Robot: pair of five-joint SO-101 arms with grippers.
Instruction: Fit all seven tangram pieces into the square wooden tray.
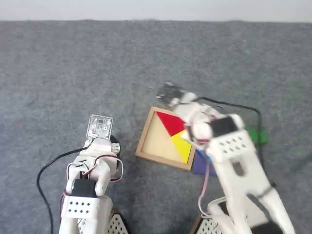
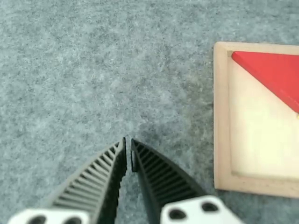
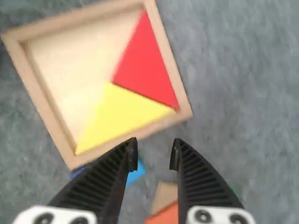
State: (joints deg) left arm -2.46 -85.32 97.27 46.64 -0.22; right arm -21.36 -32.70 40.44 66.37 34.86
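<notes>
Square wooden tray (image 1: 145, 132) sits on grey carpet (image 1: 73, 63) under the right arm. It holds 2 pieces, red triangle (image 3: 147, 70) and yellow triangle (image 3: 119, 114), edges touching and packed to one side, likely to leave room for the other five. Right gripper (image 3: 154, 144) is spread apart and empty, hovering at the tray rim over loose pieces. 5 countable: dark blue piece (image 3: 136, 175), light blue piece, tan piece, orange piece (image 3: 164, 214), green piece (image 1: 257, 135). Left gripper (image 2: 127, 147) is pinched closed, empty, parked beside the tray.
</notes>
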